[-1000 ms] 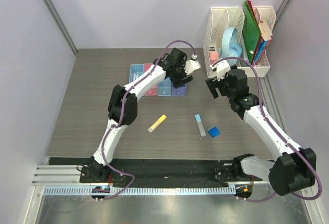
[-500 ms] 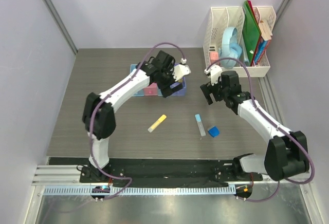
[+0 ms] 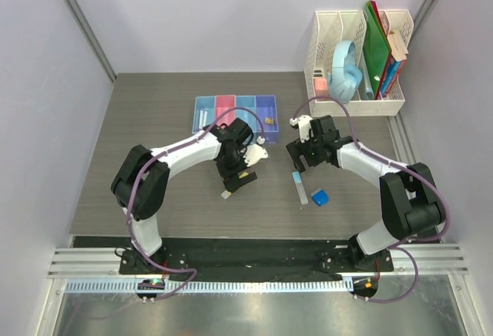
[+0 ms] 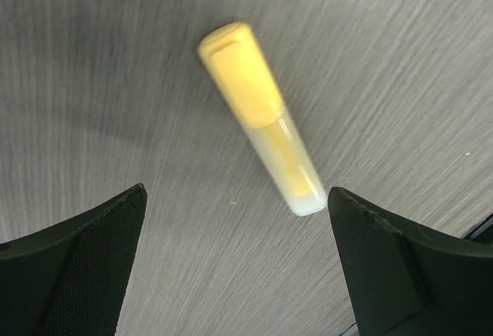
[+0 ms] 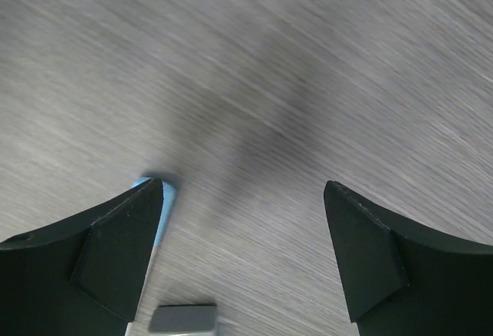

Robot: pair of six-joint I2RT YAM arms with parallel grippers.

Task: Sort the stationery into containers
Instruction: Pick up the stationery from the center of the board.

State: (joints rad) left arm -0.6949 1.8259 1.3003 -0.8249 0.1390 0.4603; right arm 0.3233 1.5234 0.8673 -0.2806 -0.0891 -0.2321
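Note:
The yellow marker lies on the grey table, partly under my left gripper in the top view, with one end showing. My left gripper is open and empty just above it. My right gripper is open and empty over the far end of the pale blue stick, whose tip shows beside my left fingertip. The blue wedge lies to the right of the stick. The four joined bins stand behind. A small tan block lies in the purple-blue bin.
A tall white file rack with green folders, books and blue headphones stands at the back right. Grey walls close in the left, back and right sides. The arms' base rail runs along the near edge.
My left gripper has moved from over the bins toward the front, down to the yellow marker. My right gripper has moved left and forward, down to the pale blue stick.

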